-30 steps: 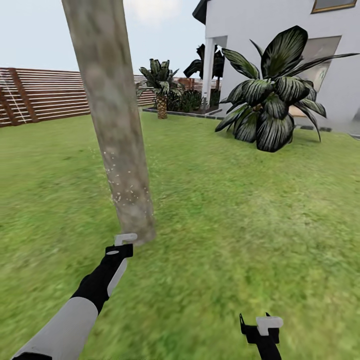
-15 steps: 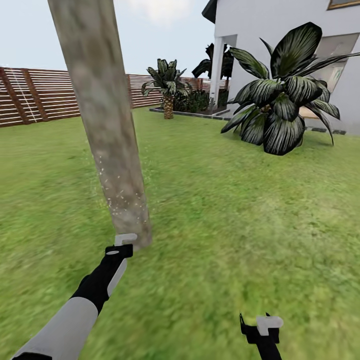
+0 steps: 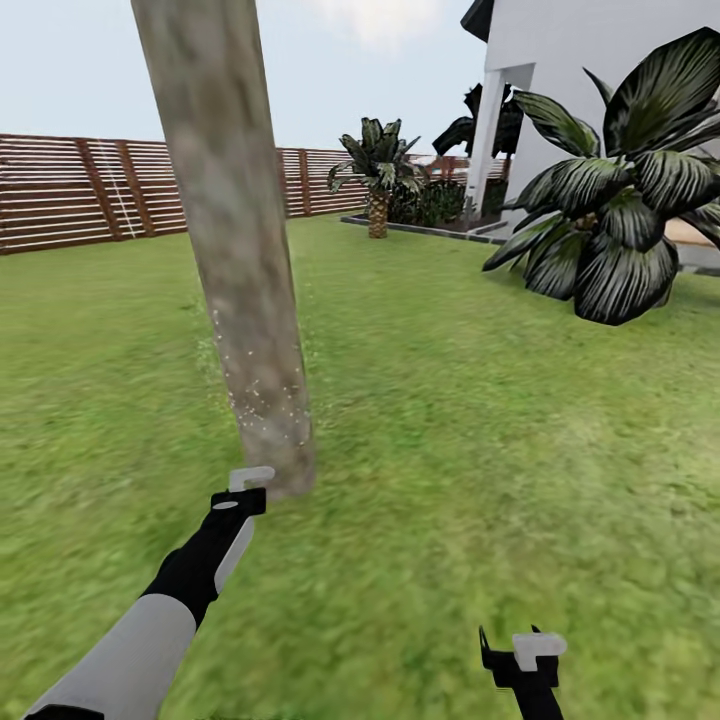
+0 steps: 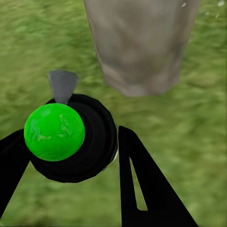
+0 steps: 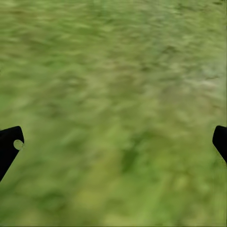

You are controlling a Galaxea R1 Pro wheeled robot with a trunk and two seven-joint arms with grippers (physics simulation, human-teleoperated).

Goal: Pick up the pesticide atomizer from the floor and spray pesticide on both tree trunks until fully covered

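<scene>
Left end effector (image 4: pixel 71 156) grips the atomizer (image 4: pixel 71 139), aimed at the tree trunk's (image 3: pixel 235 250) speckled base; right end effector (image 5: pixel 113 142) open, empty. Next, probably spray higher.

Flat, even daylight falls across the grass (image 3: pixel 480 450) with no hard shadows or glare. The sky (image 3: pixel 70 70) is pale and hazy. Nearby ground renders smeared and blurry, especially in both wrist views; the tree trunk (image 3: pixel 235 240) bark looks soft and mottled.

Cam panned left; more white pesticide specks (image 3: pixel 262 392) on lower tree trunk (image 3: pixel 232 240).
</scene>
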